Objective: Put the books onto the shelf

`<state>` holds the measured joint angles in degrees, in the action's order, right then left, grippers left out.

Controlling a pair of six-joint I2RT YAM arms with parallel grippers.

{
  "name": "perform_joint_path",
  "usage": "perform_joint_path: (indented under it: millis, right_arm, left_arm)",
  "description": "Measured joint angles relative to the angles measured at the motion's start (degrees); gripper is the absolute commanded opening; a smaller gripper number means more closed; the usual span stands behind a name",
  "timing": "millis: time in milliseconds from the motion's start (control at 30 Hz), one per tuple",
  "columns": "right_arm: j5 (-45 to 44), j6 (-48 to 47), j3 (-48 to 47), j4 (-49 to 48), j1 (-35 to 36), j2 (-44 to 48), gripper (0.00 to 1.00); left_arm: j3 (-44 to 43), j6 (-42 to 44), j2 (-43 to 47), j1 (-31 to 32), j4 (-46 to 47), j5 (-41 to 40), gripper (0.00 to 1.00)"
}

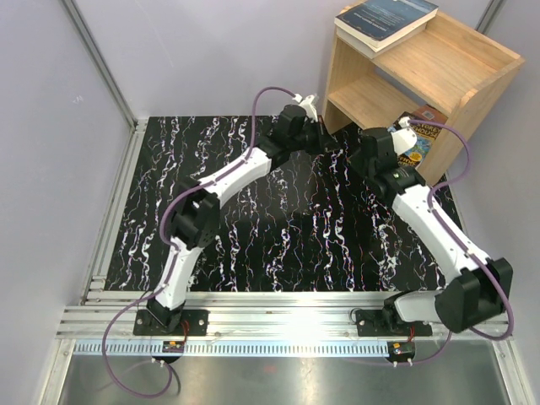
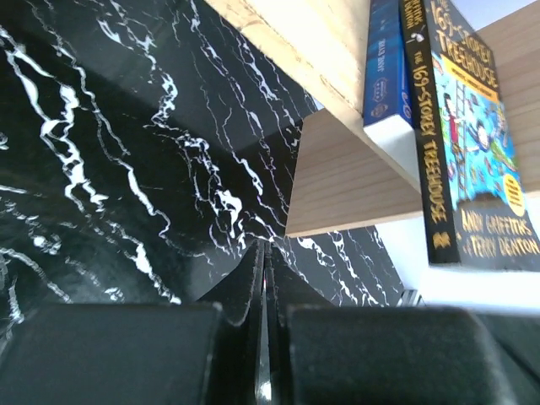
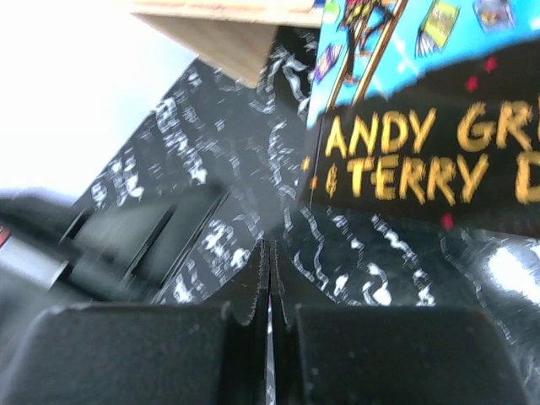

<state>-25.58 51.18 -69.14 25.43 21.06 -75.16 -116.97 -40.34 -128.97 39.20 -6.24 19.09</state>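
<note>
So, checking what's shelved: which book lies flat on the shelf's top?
The dark blue-grey paperback, lying flat on the shelf top board. The Treehouse book and the plain blue book lie stacked flat lower down.

A thick book (image 1: 386,21) lies on top of the shelf (image 1: 456,63), overhanging its left end. Low at the shelf's front, the Treehouse book (image 1: 419,135) lies on a second book (image 2: 384,63), seemingly inside.

table (image 1: 278,245): black marbled top; shelf (image 1: 439,63) stands at far-right corner
shelf: light wood, 2 tiers
shelf top: dark book (image 1: 386,21), flat, overhangs left edge
shelf's lower tier: Treehouse book (image 1: 419,135) w/ blue book (image 2: 384,63) under it
</note>
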Motion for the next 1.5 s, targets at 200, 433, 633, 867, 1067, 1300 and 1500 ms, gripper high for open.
perform_joint_path:
  millis: [200,433,633,867,1067,1300,1500]
  right_arm:
    - [-7.6,-0.6,-5.1,3.5,0.0,-6.5,0.00]
    - [-16.8,-1.7,-9.5,6.2,0.0,-11.1,0.00]
    - [-20.7,-1.9,-12.3,7.9,-1.9,-13.8,0.00]
    - [-20.0,-1.5,-11.7,8.4,-8.2,-13.6,0.00]
    - [-17.8,-2.6,-9.0,7.3,-9.1,-11.3,0.00]
    - [-6.8,-6.1,2.1,-1.9,-7.6,-3.5,0.19]
    - [4.0,-13.0,10.9,-11.1,0.2,4.2,0.81]
  left_arm:
    - [12.1,0.7,8.4,-1.2,2.7,0.4,0.00]
    - [28.3,0.9,18.0,-2.3,7.9,0.7,0.00]
    - [39.7,0.9,23.7,-3.3,11.2,0.7,0.00]
    - [45.7,1.3,24.7,-4.2,12.6,0.7,0.00]
    - [46.5,1.0,24.7,-4.2,14.0,1.1,0.00]
    - [46.6,0.4,24.7,-4.2,15.5,1.7,0.00]
    - [48.8,1.1,25.3,-4.2,16.0,1.5,0.00]
